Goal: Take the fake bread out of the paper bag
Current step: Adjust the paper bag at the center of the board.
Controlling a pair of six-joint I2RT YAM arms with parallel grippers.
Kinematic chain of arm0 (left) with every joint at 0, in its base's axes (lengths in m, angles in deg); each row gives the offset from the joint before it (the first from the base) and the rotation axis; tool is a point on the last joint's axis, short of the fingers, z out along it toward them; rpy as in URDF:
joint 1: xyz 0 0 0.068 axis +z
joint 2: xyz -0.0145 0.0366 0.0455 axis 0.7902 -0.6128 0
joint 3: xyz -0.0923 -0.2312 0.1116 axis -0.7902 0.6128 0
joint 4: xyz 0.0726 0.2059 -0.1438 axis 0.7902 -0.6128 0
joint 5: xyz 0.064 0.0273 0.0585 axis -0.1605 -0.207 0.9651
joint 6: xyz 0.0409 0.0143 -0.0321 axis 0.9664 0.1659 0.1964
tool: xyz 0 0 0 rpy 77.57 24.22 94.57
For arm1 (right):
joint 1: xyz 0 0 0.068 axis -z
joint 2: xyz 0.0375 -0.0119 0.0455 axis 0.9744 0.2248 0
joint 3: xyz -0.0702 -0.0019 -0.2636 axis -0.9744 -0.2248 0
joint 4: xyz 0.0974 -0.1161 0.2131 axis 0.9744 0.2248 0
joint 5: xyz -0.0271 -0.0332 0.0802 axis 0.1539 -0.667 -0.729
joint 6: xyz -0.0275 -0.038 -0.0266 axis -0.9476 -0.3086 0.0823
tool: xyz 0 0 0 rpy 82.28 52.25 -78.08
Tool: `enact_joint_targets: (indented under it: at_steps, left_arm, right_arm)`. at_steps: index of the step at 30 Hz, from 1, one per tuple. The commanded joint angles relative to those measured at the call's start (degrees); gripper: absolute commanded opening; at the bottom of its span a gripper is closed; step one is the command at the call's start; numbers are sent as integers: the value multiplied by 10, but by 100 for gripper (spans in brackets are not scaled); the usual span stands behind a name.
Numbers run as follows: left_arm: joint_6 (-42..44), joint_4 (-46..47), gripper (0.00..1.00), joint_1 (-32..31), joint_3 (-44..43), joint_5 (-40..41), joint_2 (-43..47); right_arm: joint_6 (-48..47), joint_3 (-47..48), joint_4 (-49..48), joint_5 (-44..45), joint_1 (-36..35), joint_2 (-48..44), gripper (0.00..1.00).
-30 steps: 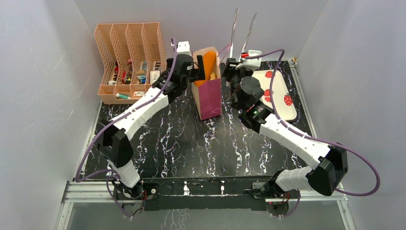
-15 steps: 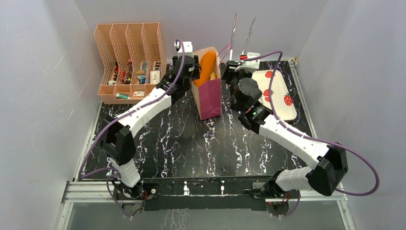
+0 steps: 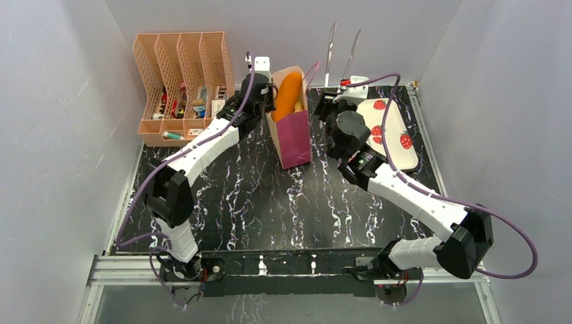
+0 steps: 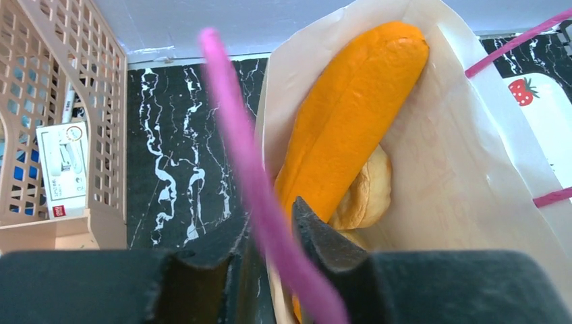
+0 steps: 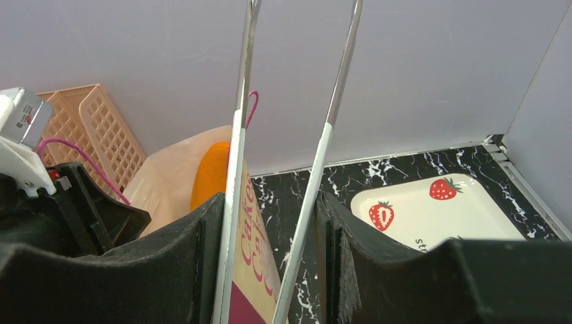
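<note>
Bag: tall paper bag [image 3: 295,135], tan above and maroon below, upright at upper centre of the overhead view on the black marbled table [image 3: 270,202]
Bread: long orange fake loaf [image 4: 351,115] leaning inside the bag, round tan bun [image 4: 369,196] under it
Left gripper [image 4: 268,219]: jaws close together on the bag's left wall, one finger inside and one outside; pink string handle [image 4: 233,115] crosses in front
Right gripper [image 5: 270,199]: clamped on long metal tongs [image 5: 337,88], just right of the bag
Rack: peach plastic file rack [image 3: 182,74], upper left
Tray: white strawberry-print tray [image 3: 394,138], right of centre
</note>
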Motion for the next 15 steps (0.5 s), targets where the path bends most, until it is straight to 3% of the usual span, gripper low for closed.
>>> enact_joint_targets:
  at_steps: [1, 2, 3, 9, 15]
  left_arm:
    - [1, -24, 13, 9, -27, -26, -3]
    - [1, -28, 2, 9, -32, -25, -5]
    - [3, -32, 0, 10, -38, -23, -8]
    - [43, -24, 0, 13, -64, -2, -19]
    - [133, 47, 0, 34, -99, 8, -27]
  right_arm:
    - [9, 6, -22, 1, 4, -29, 38]
    - [9, 6, -21, 1, 4, -29, 38]
    - [9, 6, -21, 1, 3, -30, 38]
    - [9, 6, -17, 1, 3, -32, 38]
    - [10, 3, -5, -1, 3, -38, 38]
